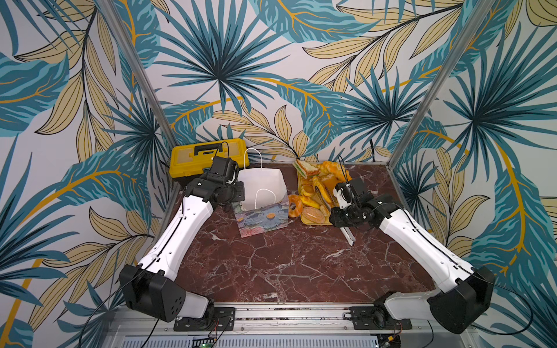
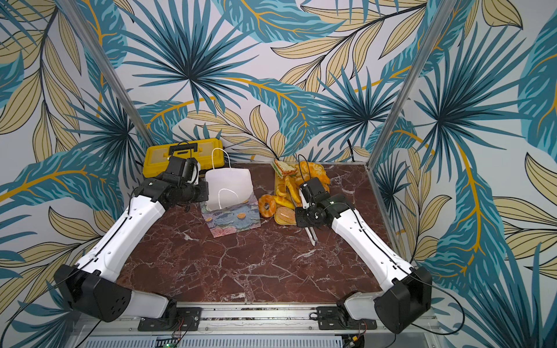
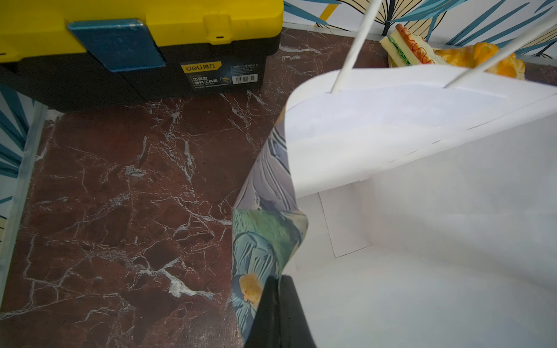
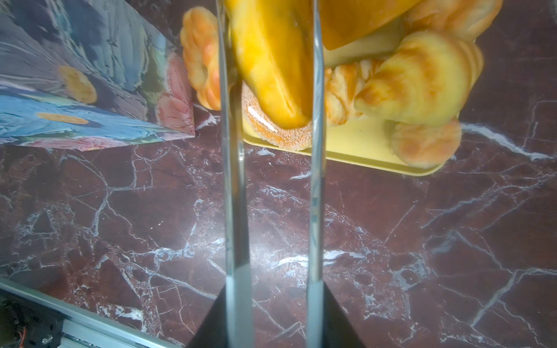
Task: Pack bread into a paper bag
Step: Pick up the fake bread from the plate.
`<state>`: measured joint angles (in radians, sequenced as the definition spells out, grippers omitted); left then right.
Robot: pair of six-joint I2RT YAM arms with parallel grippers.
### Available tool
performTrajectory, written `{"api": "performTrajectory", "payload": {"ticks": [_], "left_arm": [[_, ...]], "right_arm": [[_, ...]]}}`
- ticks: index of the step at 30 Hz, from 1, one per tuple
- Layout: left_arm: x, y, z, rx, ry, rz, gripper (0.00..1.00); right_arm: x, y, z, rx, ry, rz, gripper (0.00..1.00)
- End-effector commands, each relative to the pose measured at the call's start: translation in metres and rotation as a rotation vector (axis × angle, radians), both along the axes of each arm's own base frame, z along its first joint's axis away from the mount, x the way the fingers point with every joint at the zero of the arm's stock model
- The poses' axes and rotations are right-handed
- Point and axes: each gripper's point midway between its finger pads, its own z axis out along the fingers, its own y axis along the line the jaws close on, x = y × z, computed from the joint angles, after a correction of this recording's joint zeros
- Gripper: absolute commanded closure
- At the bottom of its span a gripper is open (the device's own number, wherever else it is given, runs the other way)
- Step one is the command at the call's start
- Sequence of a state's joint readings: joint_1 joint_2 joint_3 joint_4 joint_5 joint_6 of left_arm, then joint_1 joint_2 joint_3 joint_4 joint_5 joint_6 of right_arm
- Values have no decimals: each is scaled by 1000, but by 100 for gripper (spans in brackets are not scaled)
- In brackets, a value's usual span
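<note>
The paper bag (image 1: 262, 192) stands open on the marble, its white lining showing and blue flowers painted outside. My left gripper (image 3: 278, 289) is shut on the bag's rim at its left side, one finger inside and one outside. My right gripper (image 4: 272, 301) is shut on a pair of metal tongs (image 4: 316, 150). The tongs' arms pinch a long golden roll (image 4: 271, 60) over the yellow tray (image 4: 361, 144). More bread lies there: a ring doughnut (image 1: 294, 205) beside the tray, a sesame bun (image 1: 313, 214), croissants (image 1: 331, 168) and a sandwich (image 1: 306, 168).
A yellow-and-black toolbox (image 1: 205, 156) sits at the back left, just behind the bag. The tongs' handle end (image 1: 349, 238) sticks out toward the table's front. Metal frame posts stand at both back corners, and patterned walls close in the sides.
</note>
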<state>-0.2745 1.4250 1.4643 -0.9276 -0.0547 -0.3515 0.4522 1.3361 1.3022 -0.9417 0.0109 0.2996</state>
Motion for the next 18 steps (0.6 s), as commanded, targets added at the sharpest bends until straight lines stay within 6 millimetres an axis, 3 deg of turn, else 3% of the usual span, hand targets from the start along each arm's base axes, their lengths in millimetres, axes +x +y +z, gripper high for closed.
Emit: {"api": "performTrajectory", "payload": {"ticks": [1, 5, 8, 13, 18], "left_arm": [[-5, -2, 2, -6, 3, -10, 97], [-5, 0, 4, 2, 2, -10, 97], [-5, 1, 5, 7, 0, -7, 97], [-4, 1, 6, 11, -3, -10, 96], [-2, 1, 10, 16, -11, -13, 95]], "right_arm": [[-4, 4, 21, 46, -25, 4, 71], [-5, 11, 44, 106, -57, 23, 71], [-9, 20, 71, 164, -103, 78, 70], [-23, 36, 120, 273, -174, 184, 69], [-39, 54, 151, 374, -202, 280, 67]]}}
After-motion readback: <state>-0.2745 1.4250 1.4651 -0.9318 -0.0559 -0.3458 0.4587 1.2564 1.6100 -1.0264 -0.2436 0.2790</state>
